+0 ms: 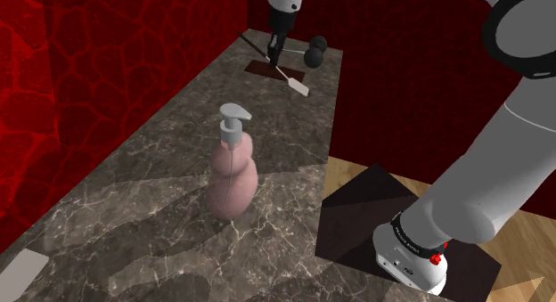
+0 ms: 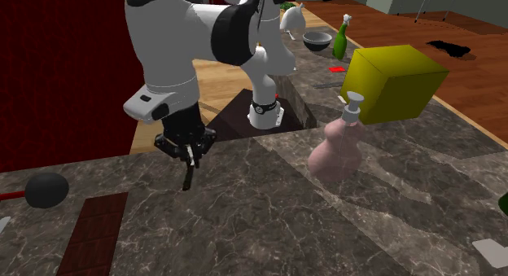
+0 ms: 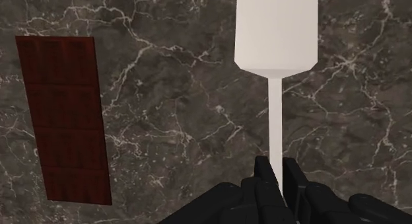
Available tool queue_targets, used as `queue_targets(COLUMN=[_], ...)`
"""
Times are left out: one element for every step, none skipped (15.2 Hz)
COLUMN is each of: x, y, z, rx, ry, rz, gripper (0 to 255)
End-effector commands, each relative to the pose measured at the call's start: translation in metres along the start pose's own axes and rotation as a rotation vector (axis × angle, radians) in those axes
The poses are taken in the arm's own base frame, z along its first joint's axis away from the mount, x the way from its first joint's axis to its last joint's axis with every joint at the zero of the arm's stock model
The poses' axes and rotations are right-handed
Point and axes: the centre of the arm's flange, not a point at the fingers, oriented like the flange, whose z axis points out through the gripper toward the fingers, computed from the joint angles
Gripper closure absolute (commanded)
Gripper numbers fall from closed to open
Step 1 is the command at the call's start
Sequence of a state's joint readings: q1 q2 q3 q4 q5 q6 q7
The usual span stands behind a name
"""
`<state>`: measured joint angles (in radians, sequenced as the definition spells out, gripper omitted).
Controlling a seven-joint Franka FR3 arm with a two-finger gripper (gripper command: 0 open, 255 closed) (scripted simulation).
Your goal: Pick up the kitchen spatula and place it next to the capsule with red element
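Note:
My gripper (image 3: pixel 276 174) is shut on the thin white handle of the kitchen spatula (image 3: pixel 276 37), whose broad white blade points away from the fingers toward the dark marble counter (image 3: pixel 178 90). In the shoulder view the gripper (image 1: pixel 274 53) is at the counter's far end, with the spatula (image 1: pixel 297 83) slanting down from it. From the second exterior view the gripper (image 2: pixel 189 157) hangs over the counter with the spatula (image 2: pixel 187 179) below it. A dark rounded capsule (image 2: pixel 45 190) with a red rod lies to that view's left; it also appears just beyond the gripper (image 1: pixel 316 50).
A dark red-brown ridged slab (image 3: pixel 63 117) lies flat on the counter beside the spatula (image 2: pixel 92 232). A pink pump dispenser (image 1: pixel 233 174) stands mid-counter. A yellow box (image 2: pixel 392 81), a green bottle (image 2: pixel 341 37) and a bowl (image 2: pixel 317 40) sit farther off. Red walls (image 1: pixel 80 60) border the counter.

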<state>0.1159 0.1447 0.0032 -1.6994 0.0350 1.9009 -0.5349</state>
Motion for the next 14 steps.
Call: queue_targets(x=[-0.009,-0.013,-0.018,-0.022,-0.026,-0.03,-0.034,-0.038,-0.042,-0.046,-0.05,-0.054,-0.058,-0.062], y=[0.023,0.036,0.048,0.061,0.074,0.086,0.099,0.111,0.124,0.136,0.149,0.162,0.174,0.187], z=[0.0,0.0,0.0,-0.001,-0.001,-0.001,-0.001,-0.002,-0.002,-0.002,-0.003,-0.003,-0.003,-0.004], rx=[0.0,0.0,0.0,0.0,0.0,0.0,0.0,0.0,0.0,0.0,0.0,0.0,0.0,0.0], ry=[0.0,0.0,0.0,0.0,0.0,0.0,0.0,0.0,0.0,0.0,0.0,0.0,0.0,0.0], rz=[-0.002,-0.002,-0.002,-0.002,-0.002,-0.002,-0.002,-0.002,-0.002,-0.002,-0.002,-0.002,-0.002,-0.002], gripper=[255,255,255,255,255,255,255,255,255,255,255,255,255,255])
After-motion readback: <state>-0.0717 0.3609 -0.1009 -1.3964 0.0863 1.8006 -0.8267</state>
